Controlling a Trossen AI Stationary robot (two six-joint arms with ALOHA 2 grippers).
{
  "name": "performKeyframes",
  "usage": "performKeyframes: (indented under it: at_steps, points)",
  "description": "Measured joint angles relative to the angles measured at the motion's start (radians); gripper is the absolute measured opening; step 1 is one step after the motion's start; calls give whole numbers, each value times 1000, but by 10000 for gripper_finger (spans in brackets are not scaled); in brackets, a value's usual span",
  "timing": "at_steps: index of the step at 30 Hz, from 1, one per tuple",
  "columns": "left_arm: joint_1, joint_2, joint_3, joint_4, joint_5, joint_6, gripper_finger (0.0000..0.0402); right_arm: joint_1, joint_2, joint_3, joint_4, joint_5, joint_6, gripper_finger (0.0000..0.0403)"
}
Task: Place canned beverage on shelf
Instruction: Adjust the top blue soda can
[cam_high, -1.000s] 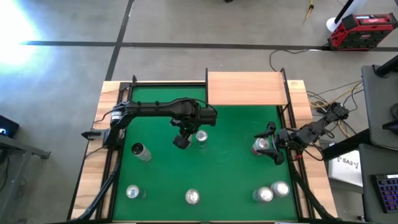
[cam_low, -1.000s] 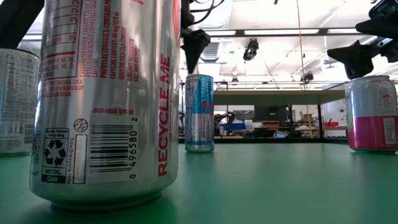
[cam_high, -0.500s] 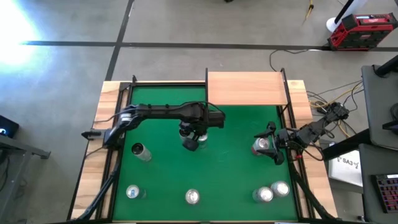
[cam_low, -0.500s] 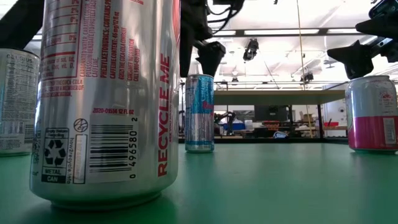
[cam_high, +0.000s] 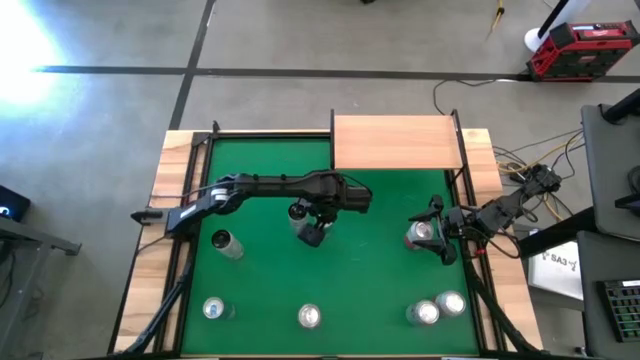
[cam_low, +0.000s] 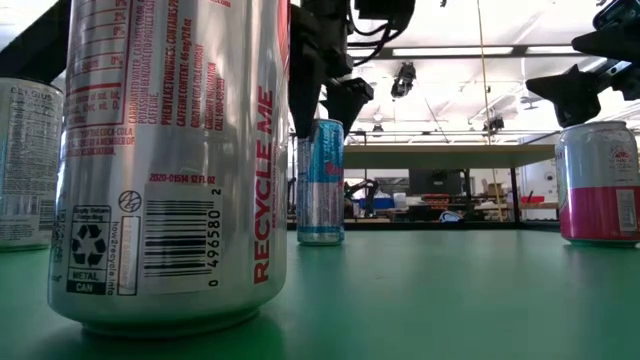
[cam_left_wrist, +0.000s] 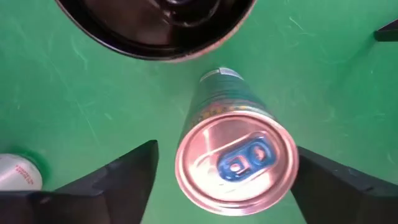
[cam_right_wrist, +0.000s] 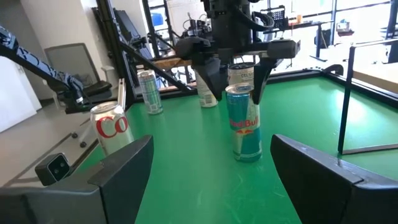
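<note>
Slim blue-and-silver energy drink can (cam_right_wrist: 243, 122), sealed, pull tab intact, upright mid-table on green felt tabletop (cam_high: 370, 270); left gripper (cam_right_wrist: 235, 79) poised over its top, fingers apart, one either side of the rim, not clamped. Right gripper (cam_high: 437, 235) near right edge at a pink-and-silver can (cam_low: 598, 183), fingers apart above it, nothing between them. Shelf (cam_high: 397, 142), pale wood, at far edge, bare. Further upright cans along near edge, including a Coca-Cola can (cam_low: 175, 160)
</note>
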Motion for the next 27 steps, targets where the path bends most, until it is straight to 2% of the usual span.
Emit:
performKeyframes:
  at_steps: [7, 13, 20, 27]
  points:
    - [-3, 0, 0, -17, -1, 10, 220, 0, 0, 0, 0, 0, 0, 315]
    - [-3, 0, 0, -18, -1, 163, 219, 0, 0, 0, 0, 0, 0, 315]
    - [-1, -6, -1, 15, -49, 481, 223, 0, 0, 0, 0, 0, 0, 315]
    - [4, -10, -1, 15, -50, 820, 225, 0, 0, 0, 0, 0, 0, 315]
